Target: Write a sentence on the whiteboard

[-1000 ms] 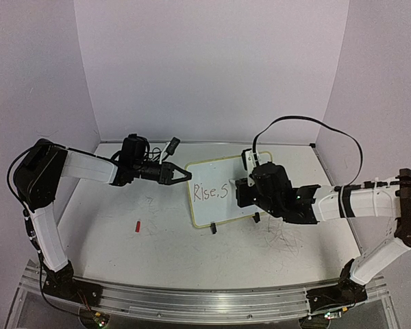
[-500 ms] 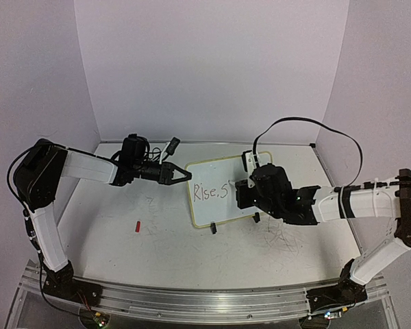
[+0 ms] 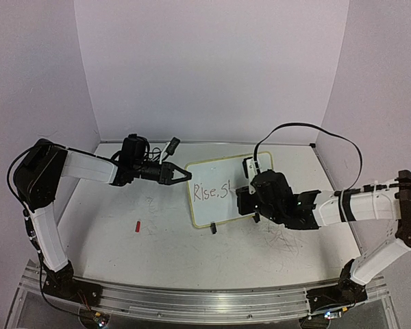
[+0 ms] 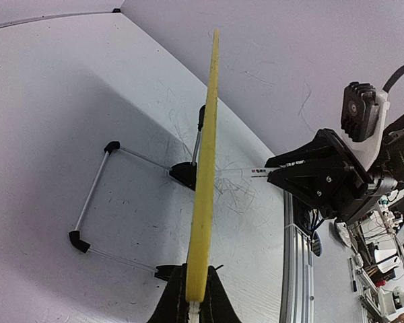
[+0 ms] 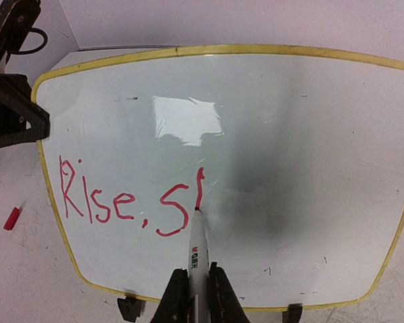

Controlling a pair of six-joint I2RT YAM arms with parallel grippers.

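The whiteboard [image 3: 216, 179] stands tilted on black feet at the table's middle; it also fills the right wrist view [image 5: 289, 134]. Red writing on it [image 5: 114, 202] reads "Rise, S" plus a fresh vertical stroke. My right gripper [image 5: 198, 282] is shut on a white marker [image 5: 197, 252] whose red tip touches the board at that stroke's lower end. My left gripper [image 4: 194, 296] is shut on the board's yellow rim [image 4: 205, 175], seen edge-on, at the board's left edge [image 3: 186, 175].
A small red marker cap [image 3: 137, 225] lies on the scribbled white tabletop at left [image 5: 11, 219]. The board's wire stand [image 4: 97, 195] shows behind it. White walls enclose the table; a metal rail [image 3: 192, 301] runs along the near edge.
The right gripper has drawn a new vertical stroke after the "S", moving the marker tip down the board. The left arm has not moved.
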